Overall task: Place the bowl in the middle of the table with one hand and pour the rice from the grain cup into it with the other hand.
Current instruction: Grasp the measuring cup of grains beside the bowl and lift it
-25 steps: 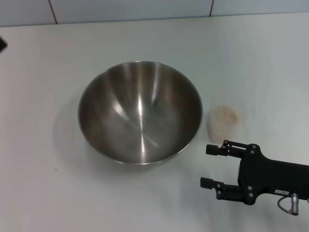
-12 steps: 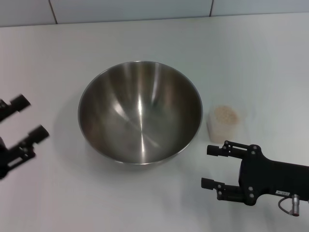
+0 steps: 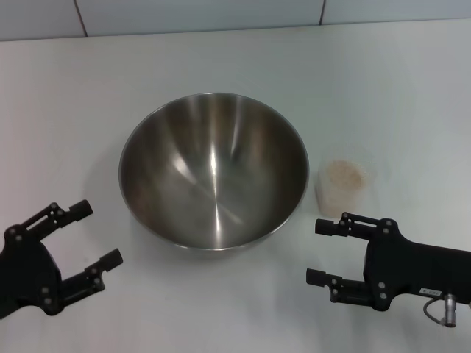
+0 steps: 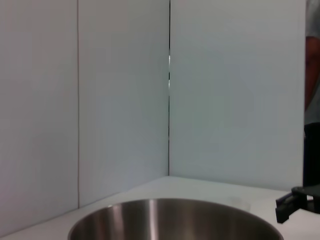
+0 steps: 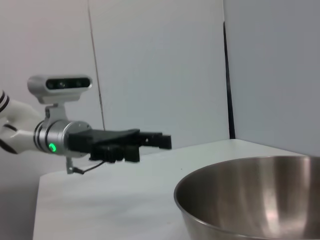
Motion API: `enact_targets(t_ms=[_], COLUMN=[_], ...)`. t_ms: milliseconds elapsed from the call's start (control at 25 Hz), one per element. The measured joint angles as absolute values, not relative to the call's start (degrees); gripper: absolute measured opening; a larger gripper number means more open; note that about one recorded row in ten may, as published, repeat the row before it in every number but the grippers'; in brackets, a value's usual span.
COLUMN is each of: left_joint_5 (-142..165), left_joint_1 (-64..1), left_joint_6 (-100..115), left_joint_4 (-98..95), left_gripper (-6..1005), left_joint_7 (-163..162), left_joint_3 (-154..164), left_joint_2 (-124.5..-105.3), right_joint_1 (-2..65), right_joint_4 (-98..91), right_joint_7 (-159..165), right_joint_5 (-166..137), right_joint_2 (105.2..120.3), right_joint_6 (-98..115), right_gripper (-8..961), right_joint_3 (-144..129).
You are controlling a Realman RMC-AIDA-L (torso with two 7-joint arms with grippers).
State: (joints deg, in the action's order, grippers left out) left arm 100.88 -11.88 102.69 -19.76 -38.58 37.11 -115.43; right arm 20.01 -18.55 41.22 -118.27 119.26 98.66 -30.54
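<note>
bowl (image 3: 213, 170) sits upright near the middle of the tabletop (image 3: 221, 59), empty, so the rice has not been poured.

nearest the robot, the left gripper (image 3: 92, 239) hangs low at the near left corner with its fingers spread wide and nothing between them, pointed toward the bowl's near left side but apart from it. the right gripper (image 3: 321, 252) is level with it at the near right, fingers also wide and empty, aimed left toward the bowl's near edge.

a little farther back, the cup stands upright just beside the bowl's right rim, with rice (image 3: 345, 173) heaped inside. behind everything, bare tabletop runs to the tiles (image 3: 199, 15).

the risks, as i judge them:
- the cup is clear, light and close to the bowl, so a finger coming in off-line could nudge it over and spill grain on the tabletop.
- the gap between cup and bowl looks tight; the inner finger may strike the steel rim and shove the bowl off centre.
- a thin plastic wall may flex or slip if squeezed too high or too hard.
- if the left gripper pushes the bowl's curved, shiny side, it could slide or rock rather than stay put.
- tipping the cup before its lip is over the rim would scatter rice outside.
</note>
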Motion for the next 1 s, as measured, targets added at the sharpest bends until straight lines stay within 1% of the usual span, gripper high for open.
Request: enact_targets(t_ms=[720, 1000], left_joint_5=[102.8, 102.8], left_joint_1=[-11.5, -12.1], left_joint_6=[100.3, 99.9], left_joint_4=[-19.3, -19.3], left_gripper=[800, 800], left_joint_7=[-36.9, -37.0], left_joint_3=[37.1, 37.0], left_joint_2=[-115.61, -115.85], right_joint_1=[19.5, 15.9], right_joint_4=[-18.5, -13.5], right_joint_7=[41.2, 35.8], right_joint_5=[-117.7, -115.6], right_joint_2=[119.27, 119.37], right_joint_6=[99.1, 100.9], right_gripper=[719, 721], right_joint_3=[-30.5, -26.8])
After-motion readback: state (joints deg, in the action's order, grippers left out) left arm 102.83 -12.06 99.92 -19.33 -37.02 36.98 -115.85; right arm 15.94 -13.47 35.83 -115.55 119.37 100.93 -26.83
